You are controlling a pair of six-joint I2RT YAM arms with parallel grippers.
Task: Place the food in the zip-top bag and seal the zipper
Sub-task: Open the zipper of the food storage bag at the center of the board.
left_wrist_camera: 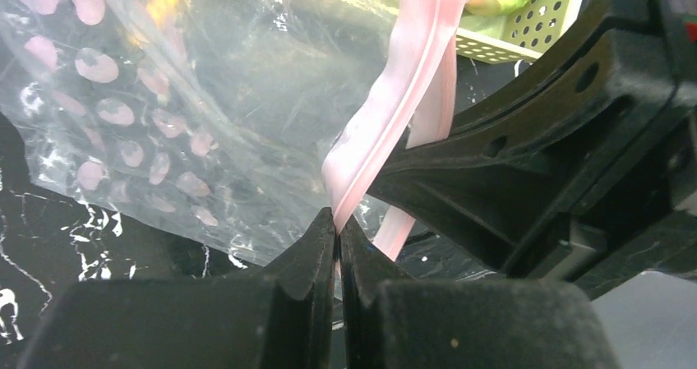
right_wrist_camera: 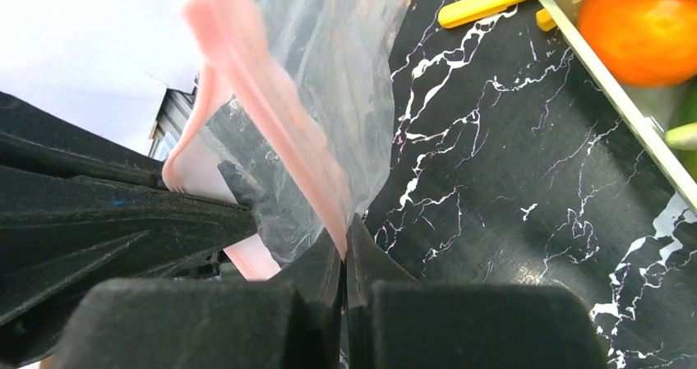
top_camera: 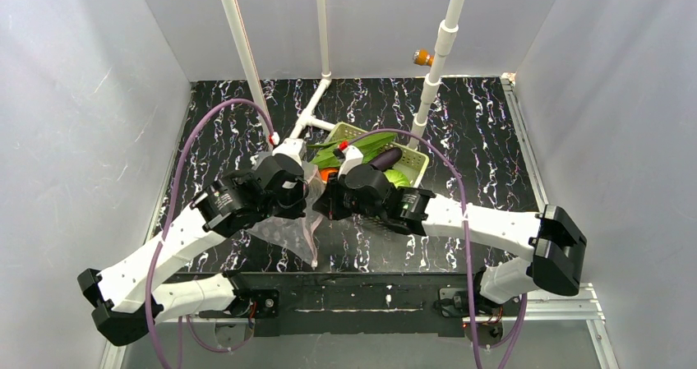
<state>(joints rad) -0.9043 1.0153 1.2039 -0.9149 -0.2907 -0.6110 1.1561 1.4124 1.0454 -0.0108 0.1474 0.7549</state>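
I have both grippers clamped shut on the zipper: the left gripper and the right gripper each pinch it at the lower centre of their own wrist views. If either pinch caught both lips, pulling apart would strain the strip or let it slip instead of opening the mouth. The zip-top bag hangs at the centre of the top view, and I see nothing in it. The eggplant, leaves and cabbage lie in the basket just to its right.
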